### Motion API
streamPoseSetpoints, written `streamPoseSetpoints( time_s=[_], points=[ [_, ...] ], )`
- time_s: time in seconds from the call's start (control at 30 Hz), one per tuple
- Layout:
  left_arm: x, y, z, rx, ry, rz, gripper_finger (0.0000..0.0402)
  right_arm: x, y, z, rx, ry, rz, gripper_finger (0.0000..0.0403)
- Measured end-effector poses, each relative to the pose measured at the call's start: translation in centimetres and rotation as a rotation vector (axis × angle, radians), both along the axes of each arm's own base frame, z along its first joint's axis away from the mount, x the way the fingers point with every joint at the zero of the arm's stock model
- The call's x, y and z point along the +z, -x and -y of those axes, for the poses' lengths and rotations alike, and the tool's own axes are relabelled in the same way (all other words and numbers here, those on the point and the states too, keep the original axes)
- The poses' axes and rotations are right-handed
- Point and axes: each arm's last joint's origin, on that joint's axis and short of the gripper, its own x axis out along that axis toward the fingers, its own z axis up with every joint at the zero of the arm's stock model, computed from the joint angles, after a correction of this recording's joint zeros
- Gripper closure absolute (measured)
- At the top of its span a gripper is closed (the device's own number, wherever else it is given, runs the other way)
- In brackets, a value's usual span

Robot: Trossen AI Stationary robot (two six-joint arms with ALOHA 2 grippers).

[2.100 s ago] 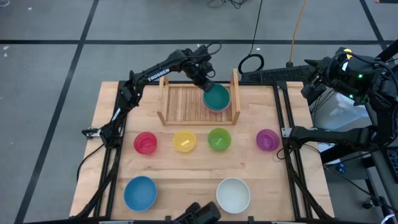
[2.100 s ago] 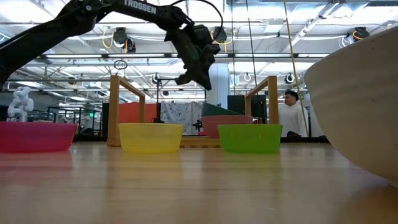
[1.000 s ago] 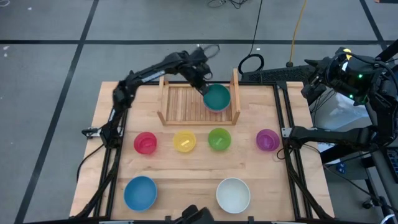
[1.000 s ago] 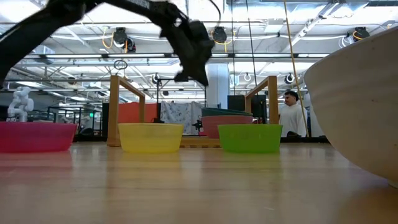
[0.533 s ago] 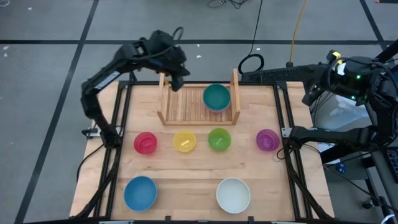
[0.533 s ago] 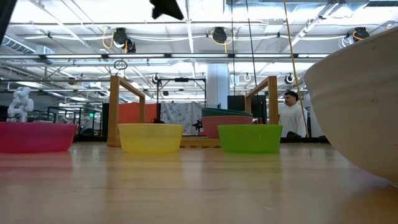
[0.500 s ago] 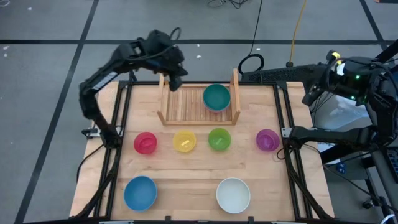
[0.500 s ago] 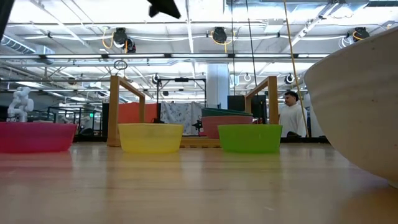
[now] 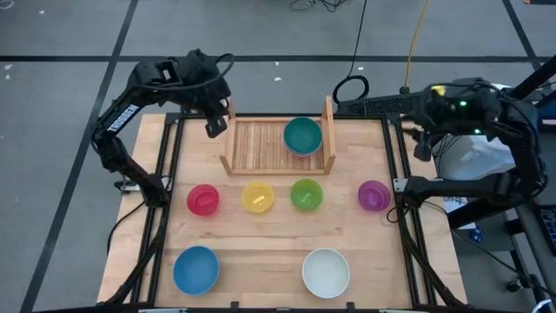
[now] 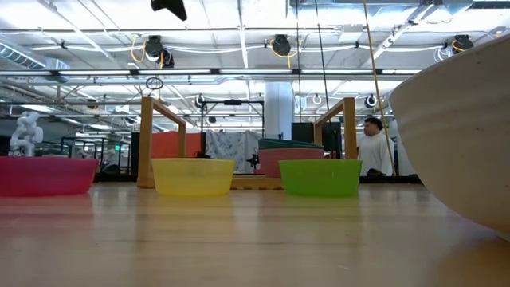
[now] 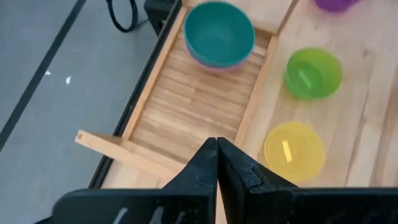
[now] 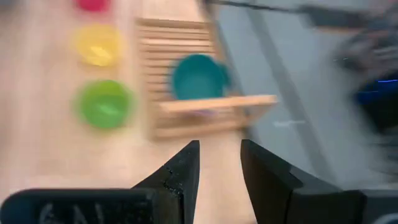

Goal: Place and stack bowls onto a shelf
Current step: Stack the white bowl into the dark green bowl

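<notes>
The shelf [image 9: 276,146] stands at the table's far middle. On its right half a teal bowl [image 9: 302,136] sits nested in a reddish bowl [image 10: 290,163]. In a row nearer lie pink [image 9: 203,199], yellow [image 9: 258,196], green [image 9: 306,194] and purple [image 9: 373,195] bowls. The blue [image 9: 195,269] and white [image 9: 326,272] bowls rest near the front edge. My left gripper [image 11: 216,149] is shut and empty, high above the shelf's left upright [image 9: 226,137]. My right gripper [image 12: 219,163] is open and empty, raised by the table's far right corner.
The white bowl [image 10: 454,127] fills the right of the low view, close to that camera. Black frame rails [image 9: 401,200] run along both table sides. Bare wood lies between the bowl row and the front bowls. A person [image 10: 373,147] stands in the room behind.
My left gripper has pulled away from the teal bowl, risen high and swung toward the table's far left corner, staying shut. The teal bowl has stayed on the shelf. My right arm has tipped and turned toward the table.
</notes>
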Motion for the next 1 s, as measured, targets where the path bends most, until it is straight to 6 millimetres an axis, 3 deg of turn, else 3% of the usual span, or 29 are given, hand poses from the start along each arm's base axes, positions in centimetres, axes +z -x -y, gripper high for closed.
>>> streamPoseSetpoints(
  time_s=[0.3, 0.47, 0.77, 1.0],
  points=[
    [0.2, 1.2, 0.3, -0.062, -0.036, -0.044, 0.0394, -0.9, -3.1, -0.3, 0.072, -0.403, -0.007, 0.0294],
    [1.4, 3.1, 0.9, -0.051, -0.068, -0.001, 0.0394, -1.5, -5.3, -1.1, 0.072, -0.562, -0.065, 0.0294],
    [3.5, 7.4, 3.2, -0.014, -0.112, 0.115, 0.0394, -3.2, -9.8, -4.3, 0.147, -0.674, -0.285, 0.0294],
    [4.4, 9.4, 4.4, -0.004, -0.134, 0.17, 0.0394, -5.6, -13.8, -7.2, 0.115, -0.688, -0.453, 0.0294]
  ],
)
